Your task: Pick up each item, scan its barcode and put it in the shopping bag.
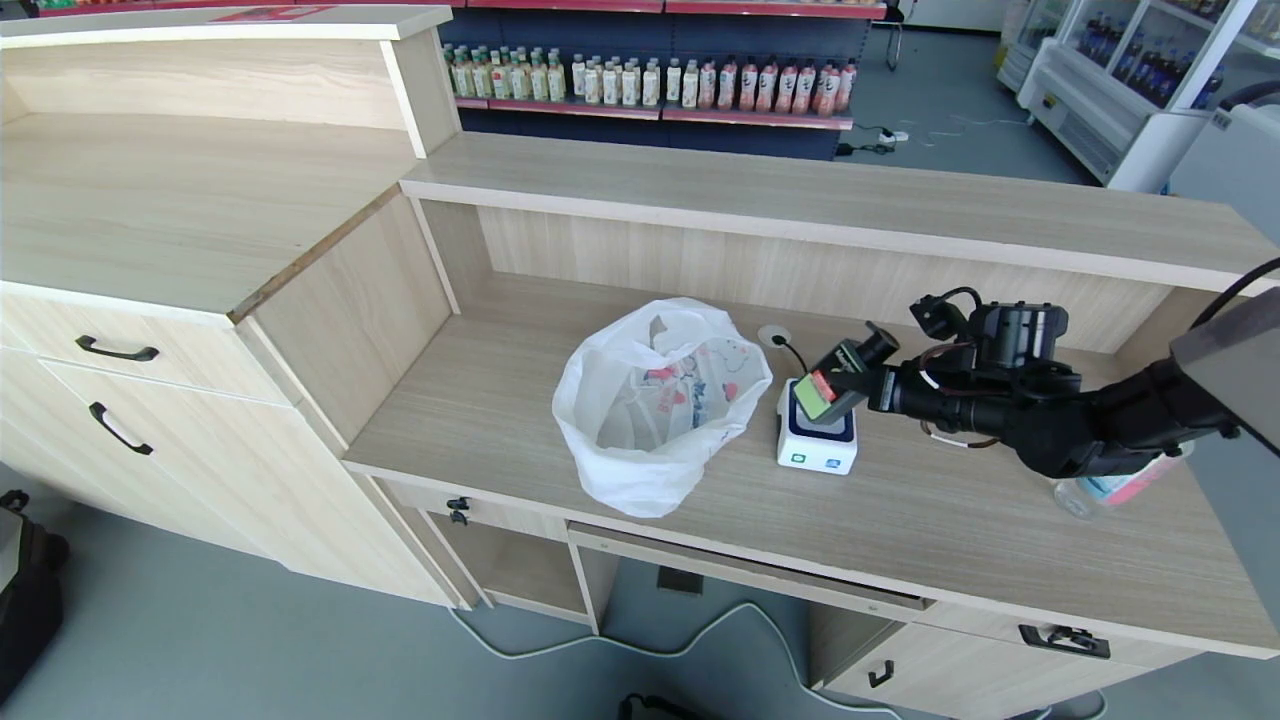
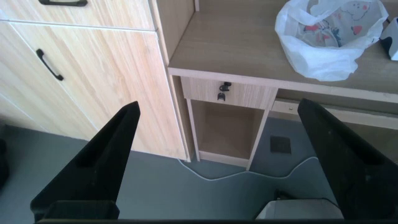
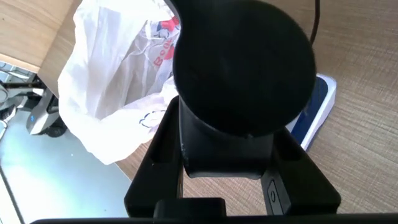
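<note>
A grey floor [image 1: 250,640] lay nearest. Above it hung the left gripper [image 2: 219,106], its two black fingers spread wide with nothing between them, at about 7 o'clock from the counter's front edge.

A long checkout counter of pale wood-grain laminate [image 1: 950,530] filled the middle ground. Its taller cabinet section at 9 o'clock carried curved black drawer handles [image 1: 117,350].

A crumpled white plastic shopping bag [image 1: 650,410] stood open on the countertop. Red and blue printing showed on it, too creased to read.

At the bag's 3 o'clock, just beside it, sat a small boxy white barcode scanner with a dark blue top [image 1: 820,445]. Two small coloured stickers were on its front, too small to read.

The right gripper [image 1: 845,375] came in from 3 o'clock, pinching a small dark item with a green and red label [image 1: 815,395] directly over the scanner's top. The label's print could not be read.

At 4 o'clock from the scanner, partly under the right arm, lay a clear plastic bottle with a pink label [image 1: 1110,490].

At 12 o'clock, beyond the counter's raised ledge, red-edged shop shelves held rows of drink bottles [image 1: 650,85]. At 2 o'clock stood a white glass-fronted cooler [image 1: 1130,70].
</note>
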### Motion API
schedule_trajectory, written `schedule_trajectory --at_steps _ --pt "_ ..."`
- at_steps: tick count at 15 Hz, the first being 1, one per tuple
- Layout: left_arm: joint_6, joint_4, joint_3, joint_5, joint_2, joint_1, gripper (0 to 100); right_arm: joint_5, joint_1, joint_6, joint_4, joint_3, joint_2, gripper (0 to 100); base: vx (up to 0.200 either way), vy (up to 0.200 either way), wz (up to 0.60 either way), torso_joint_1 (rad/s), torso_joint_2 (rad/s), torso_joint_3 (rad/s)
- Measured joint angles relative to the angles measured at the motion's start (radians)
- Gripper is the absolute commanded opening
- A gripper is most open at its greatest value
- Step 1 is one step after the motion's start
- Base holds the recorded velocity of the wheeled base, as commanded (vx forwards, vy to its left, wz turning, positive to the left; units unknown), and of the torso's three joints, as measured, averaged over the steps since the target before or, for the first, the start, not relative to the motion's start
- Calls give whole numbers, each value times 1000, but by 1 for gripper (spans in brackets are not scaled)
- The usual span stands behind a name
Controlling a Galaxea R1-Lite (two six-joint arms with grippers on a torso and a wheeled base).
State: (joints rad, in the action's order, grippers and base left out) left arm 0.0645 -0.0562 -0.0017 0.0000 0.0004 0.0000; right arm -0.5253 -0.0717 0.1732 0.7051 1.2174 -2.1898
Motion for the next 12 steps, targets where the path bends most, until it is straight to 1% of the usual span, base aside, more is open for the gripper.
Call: schedule_trajectory --at_steps 1,2,4,6,8,10,12 --pt "0 0 0 0 0 0 100 0 1 -21 8 -6 9 0 0 0 0 0 0 0" --pt "0 0 0 0 0 0 100 0 6 -70 14 -28 33 0 0 0 0 0 0 0" --pt "0 0 0 0 0 0 100 0 34 -214 19 -127 119 0 0 0 0 0 0 0" --pt "0 0 0 0 0 0 100 0 89 -377 0 -260 250 0 0 0 0 0 0 0" --pt "0 0 0 0 0 0 100 -1 154 -508 -43 -350 406 0 0 0 0 0 0 0" --pt "0 0 0 0 0 0 100 -3 242 -614 -82 -418 543 0 0 0 0 0 0 0" --pt "0 0 0 0 0 0 100 -2 305 -677 -94 -448 616 0 0 0 0 0 0 0"
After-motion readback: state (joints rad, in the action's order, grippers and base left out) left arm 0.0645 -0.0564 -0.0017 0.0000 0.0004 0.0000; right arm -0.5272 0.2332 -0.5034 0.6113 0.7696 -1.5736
